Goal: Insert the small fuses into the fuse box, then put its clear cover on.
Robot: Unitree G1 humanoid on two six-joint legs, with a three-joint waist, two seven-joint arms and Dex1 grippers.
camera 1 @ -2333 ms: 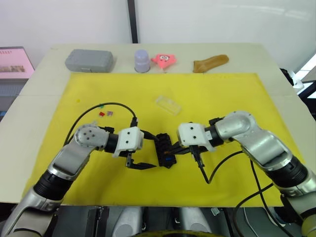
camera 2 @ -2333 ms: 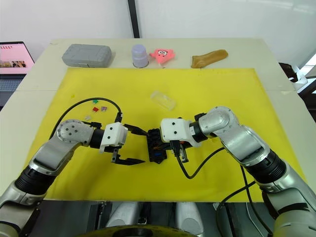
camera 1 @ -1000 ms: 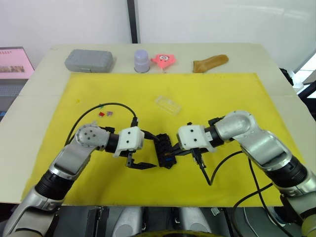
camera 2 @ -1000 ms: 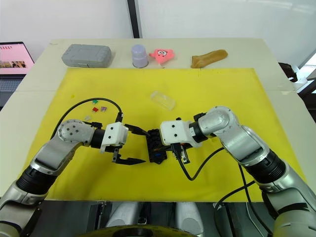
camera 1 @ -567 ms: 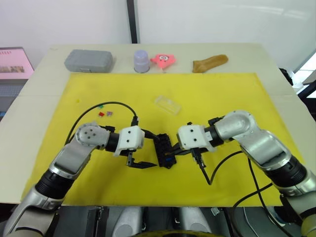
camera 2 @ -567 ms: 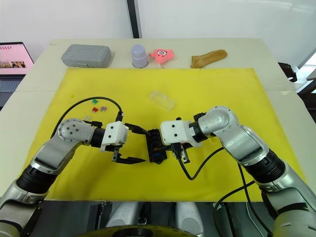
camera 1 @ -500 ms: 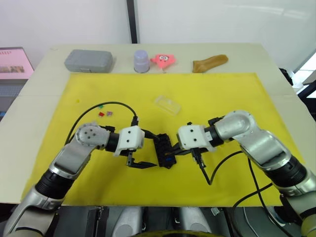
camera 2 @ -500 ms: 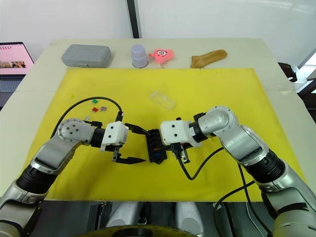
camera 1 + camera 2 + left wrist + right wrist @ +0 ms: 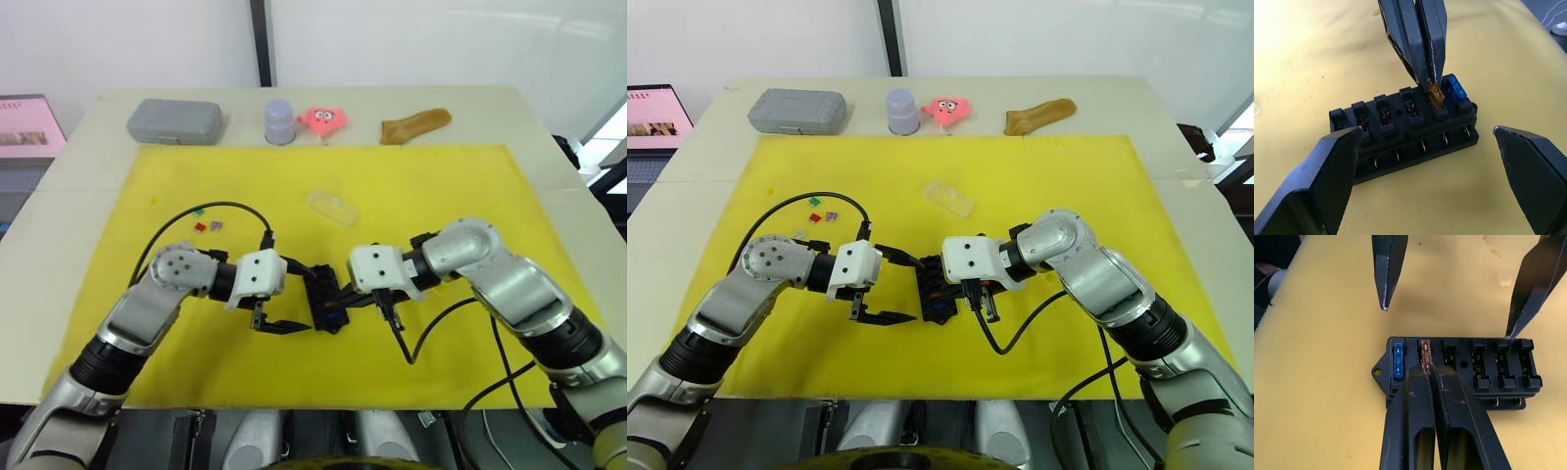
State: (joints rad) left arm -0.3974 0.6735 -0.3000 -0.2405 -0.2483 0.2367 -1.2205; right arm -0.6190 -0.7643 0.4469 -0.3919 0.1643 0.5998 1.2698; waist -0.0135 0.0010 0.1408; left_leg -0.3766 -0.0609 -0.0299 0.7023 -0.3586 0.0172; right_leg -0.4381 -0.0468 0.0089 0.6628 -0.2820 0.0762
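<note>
The black fuse box [image 9: 325, 299] lies on the yellow mat between my two grippers. My right gripper [image 9: 1429, 368] is shut on an amber fuse [image 9: 1425, 350], which stands in the second slot from one end. A blue fuse [image 9: 1399, 361] sits in the end slot beside it; the other slots look empty. My left gripper [image 9: 293, 299] is open, its fingers [image 9: 1327, 181] standing on either side of the box without holding it. The clear cover [image 9: 331, 208] lies farther back on the mat. Loose small fuses [image 9: 206, 223], green, red and purple, lie at the left.
Along the table's far edge stand a grey case [image 9: 174, 119], a lilac cup [image 9: 279, 120], a pink toy [image 9: 326, 118] and a brown object [image 9: 416, 124]. A laptop [image 9: 29, 125] is off to the far left. The yellow mat [image 9: 451, 196] has free room on the right.
My right gripper has stayed in place at the fuse box with the amber fuse. The left arm and the fuse box have stayed put.
</note>
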